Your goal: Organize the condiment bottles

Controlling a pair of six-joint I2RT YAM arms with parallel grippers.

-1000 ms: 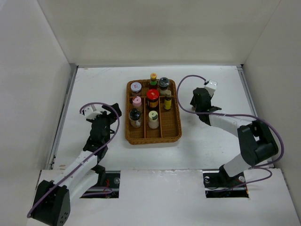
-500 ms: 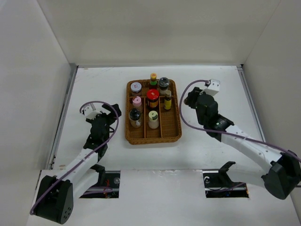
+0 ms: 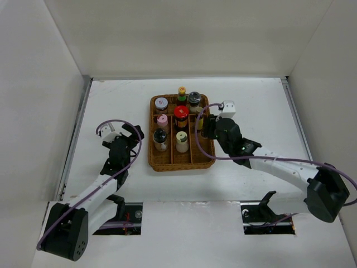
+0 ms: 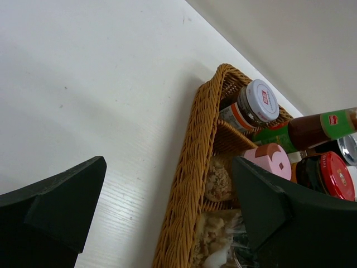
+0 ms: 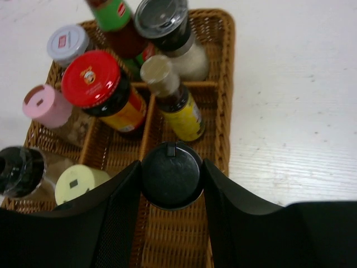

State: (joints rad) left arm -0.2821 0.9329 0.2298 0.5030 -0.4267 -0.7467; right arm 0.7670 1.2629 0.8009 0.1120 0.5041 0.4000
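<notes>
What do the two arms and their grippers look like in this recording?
The left arm and right arm match: white link shells with black joints and black bases. A purple cable loops loosely along each. Each wrist carries a small white box. The left gripper and right gripper have matte black, wedge-shaped fingers. No markings are readable.

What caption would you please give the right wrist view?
Right tool grips a black-capped bottle over the wicker tray's right side.

white arms [image 3: 279,166], black joints [image 3: 326,196] (purple cables [image 3: 114,120])
</notes>
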